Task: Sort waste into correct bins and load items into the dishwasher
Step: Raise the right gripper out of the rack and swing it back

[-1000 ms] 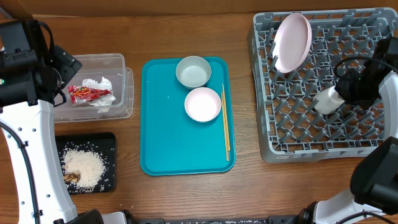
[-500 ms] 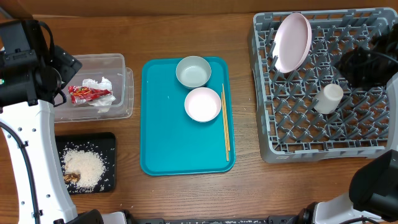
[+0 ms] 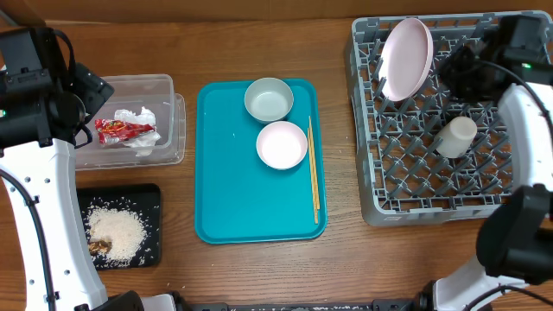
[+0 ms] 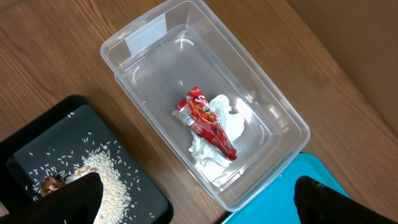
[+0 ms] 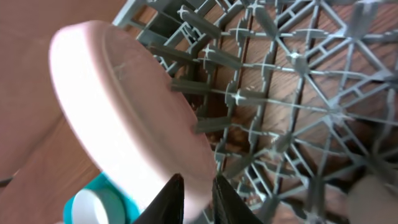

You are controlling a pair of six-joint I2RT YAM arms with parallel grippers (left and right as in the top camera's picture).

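Compared with one second earlier, the small white cup [image 3: 456, 136] is no longer carried: it is now set among the pegs in the right half of the grey dish rack [image 3: 406, 177], free of the arm. Whether its mouth is up or down cannot be determined. The right arm is found displaced toward the rear of the rack, close to the pink-white plate [image 3: 406, 59].

Right gripper [image 5: 196, 186]: the fingertips are seen almost together, with only a narrow slit between them and nothing held. The plate's rim is seen directly behind them; contact cannot be confirmed. The plate is propped on edge between pegs at the rack's rear left corner.

Left gripper [image 4: 196, 183]: the fingers are spread wide, nothing is held, and it is stationed above the clear tub [image 4: 143, 37].

Tub contents are recorded as the red wrapper [image 4: 208, 121] lying on the crumpled tissue [image 4: 236, 118].

On the black tray [image 3: 151, 199], just in front of the tub, a heap of rice [image 3: 117, 231] is noted, with brown bits [image 3: 99, 246] at its front left edge.

On the teal tray [image 3: 225, 190], between tub and rack, the pale bowl [image 3: 269, 99] is placed at the rear, the saucer [image 3: 282, 144] just in front of it, and the chopsticks [image 3: 314, 173] are laid lengthwise along the right edge.
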